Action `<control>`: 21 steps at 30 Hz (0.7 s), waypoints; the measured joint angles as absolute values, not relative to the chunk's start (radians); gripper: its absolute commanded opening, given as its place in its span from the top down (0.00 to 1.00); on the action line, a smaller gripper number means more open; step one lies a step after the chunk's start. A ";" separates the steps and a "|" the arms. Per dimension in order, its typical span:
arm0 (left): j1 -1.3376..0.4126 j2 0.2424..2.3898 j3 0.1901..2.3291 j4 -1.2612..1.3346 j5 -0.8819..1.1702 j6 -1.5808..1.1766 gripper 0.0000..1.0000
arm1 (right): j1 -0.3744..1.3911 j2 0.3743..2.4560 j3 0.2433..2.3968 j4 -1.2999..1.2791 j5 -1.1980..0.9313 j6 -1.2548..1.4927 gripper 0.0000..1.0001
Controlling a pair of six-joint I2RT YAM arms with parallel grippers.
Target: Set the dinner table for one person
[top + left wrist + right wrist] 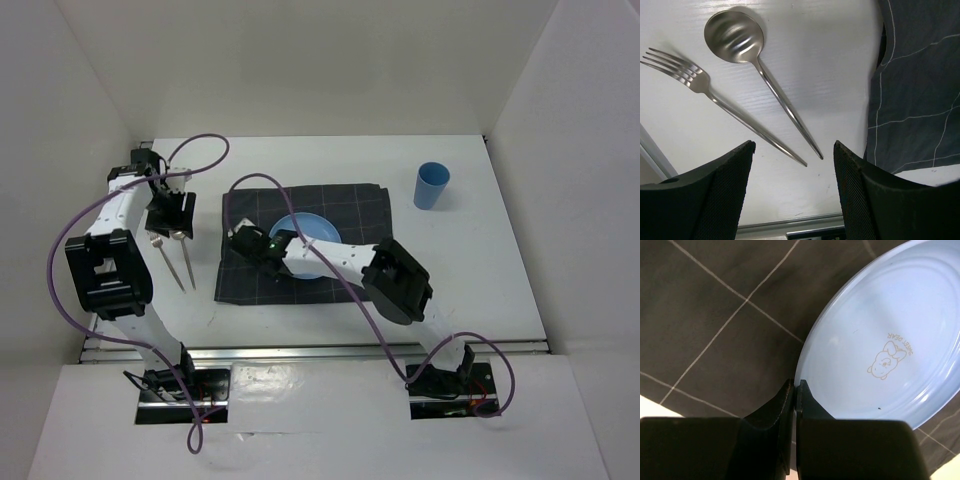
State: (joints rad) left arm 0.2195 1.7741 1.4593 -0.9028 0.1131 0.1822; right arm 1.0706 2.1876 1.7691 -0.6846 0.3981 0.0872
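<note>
A light blue plate (308, 226) lies on the dark grey checked cloth (345, 207) on the white dinner table (480, 265). My right gripper (258, 250) is shut on the plate's left rim; in the right wrist view its fingertips (796, 385) pinch the plate's (880, 335) edge over the cloth (715, 315). My left gripper (168, 215) is open and empty, hovering over a steel fork (715, 97) and a steel spoon (735, 35), which lie side by side on the table (830, 60) left of the cloth (920, 75). The left gripper (794, 145) is above their handles.
A blue cup (431, 185) stands upright on the table at the back right, right of the cloth. White walls enclose the table on three sides. An aluminium rail (300, 350) runs along the near edge.
</note>
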 measured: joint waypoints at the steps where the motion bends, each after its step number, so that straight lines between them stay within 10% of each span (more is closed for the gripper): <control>1: 0.220 1.775 1.460 -0.904 0.113 0.182 0.28 | 1.074 2.194 1.769 -0.685 0.396 0.087 1.00; 10: 0.220 1.781 1.460 -0.910 0.119 0.182 0.28 | 1.073 2.239 1.771 -0.681 0.400 0.058 0.96; 12: 0.220 1.781 1.460 -0.911 0.119 0.183 0.28 | 1.073 2.243 1.775 -0.682 0.403 0.062 0.49; 14: 0.220 1.781 1.460 -0.912 0.119 0.183 0.28 | 1.073 2.246 1.774 -0.682 0.390 0.074 0.28; 21: 0.218 1.781 1.457 -0.913 0.109 0.184 0.21 | 1.066 2.223 1.774 -0.682 0.389 0.128 0.17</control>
